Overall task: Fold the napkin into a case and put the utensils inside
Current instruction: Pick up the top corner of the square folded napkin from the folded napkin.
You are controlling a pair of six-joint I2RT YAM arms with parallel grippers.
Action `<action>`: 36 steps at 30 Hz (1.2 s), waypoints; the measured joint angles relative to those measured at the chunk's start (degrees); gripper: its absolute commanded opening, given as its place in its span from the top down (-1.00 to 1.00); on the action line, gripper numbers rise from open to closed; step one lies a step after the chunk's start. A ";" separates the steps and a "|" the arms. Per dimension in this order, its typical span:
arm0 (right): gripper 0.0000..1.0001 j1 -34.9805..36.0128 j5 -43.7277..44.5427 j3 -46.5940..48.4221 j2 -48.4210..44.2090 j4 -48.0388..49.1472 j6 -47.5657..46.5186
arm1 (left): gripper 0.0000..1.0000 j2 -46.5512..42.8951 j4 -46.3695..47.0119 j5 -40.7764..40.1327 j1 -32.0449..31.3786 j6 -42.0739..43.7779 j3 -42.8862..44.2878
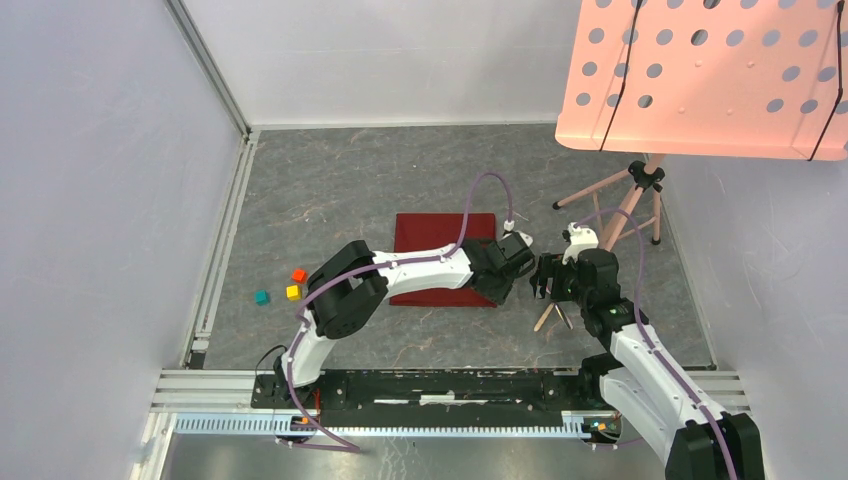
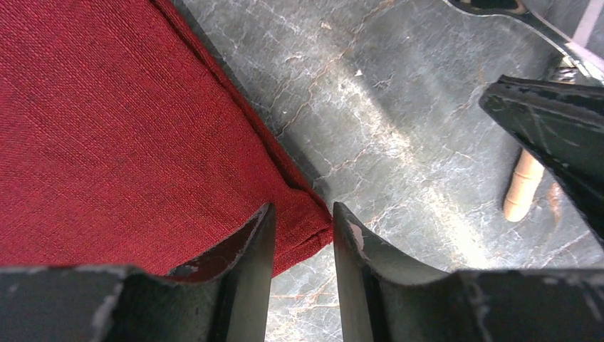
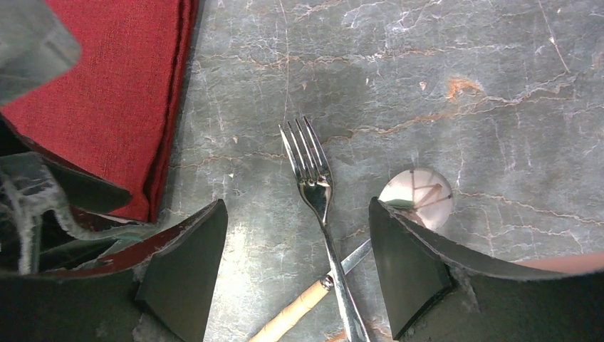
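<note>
The dark red napkin (image 1: 430, 235) lies flat on the grey marbled table, folded, with layered edges showing in the right wrist view (image 3: 107, 92). My left gripper (image 1: 497, 293) is down at its near right corner, and that corner (image 2: 308, 222) lies between the slightly parted fingertips of the left gripper (image 2: 303, 214). The cloth is not lifted. Just right of the napkin, my right gripper (image 3: 295, 214) stands open over the utensils. The silver fork (image 3: 317, 189) lies between its fingers, tines pointing away. The spoon (image 3: 417, 194) crosses under the fork, its pale wooden handle (image 3: 299, 310) near the frame's lower edge.
Red (image 1: 299, 275), yellow (image 1: 292, 292) and teal (image 1: 262, 297) cubes sit left of the napkin. A pink perforated board (image 1: 700, 75) on a tripod (image 1: 640, 185) stands at the back right. Walls close in on the left, back and right.
</note>
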 measured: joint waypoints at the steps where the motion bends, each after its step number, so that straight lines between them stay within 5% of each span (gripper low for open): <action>1: -0.57 0.00 -0.07 -0.02 0.00 0.02 0.00 | 0.11 0.20 0.02 -0.02 0.00 0.00 0.00; 15: -0.57 0.00 -0.72 -0.09 0.00 0.37 -0.28 | 0.48 0.92 -0.04 -0.52 0.02 0.00 0.02; 36: -0.57 -0.11 -1.66 -0.11 0.00 0.44 -0.35 | 0.20 0.37 -0.04 0.07 0.39 -0.02 0.00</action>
